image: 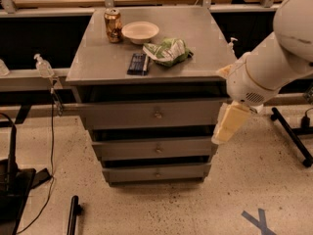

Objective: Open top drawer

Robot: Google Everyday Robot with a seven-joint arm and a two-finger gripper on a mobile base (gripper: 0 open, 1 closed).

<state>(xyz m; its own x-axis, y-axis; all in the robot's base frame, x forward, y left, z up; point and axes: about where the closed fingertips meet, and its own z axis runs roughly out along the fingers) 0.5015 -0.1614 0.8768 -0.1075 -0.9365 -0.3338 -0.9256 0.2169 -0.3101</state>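
**Top drawer not yet pulled**

The wide grey metal top drawer [122, 115], uppermost of three, seemingly sat shut, its small brass knob [158, 115] untouched. The cream claw [228, 126] hung just beside its right end, fully open.

1. Three grey drawers: one wide top drawer [122, 115], one middle drawer [127, 149] and one bottom drawer [132, 173].
2. Three round knobs [158, 115], one per drawer face.
3. On the tabletop [98, 58]: one can [113, 25], one bowl [140, 32], one green bag [167, 51], one dark pack [137, 63].
4. Two pump bottles: left bottle [43, 66], right bottle [231, 45].
5. One pincer [222, 133], just right of the drawers.
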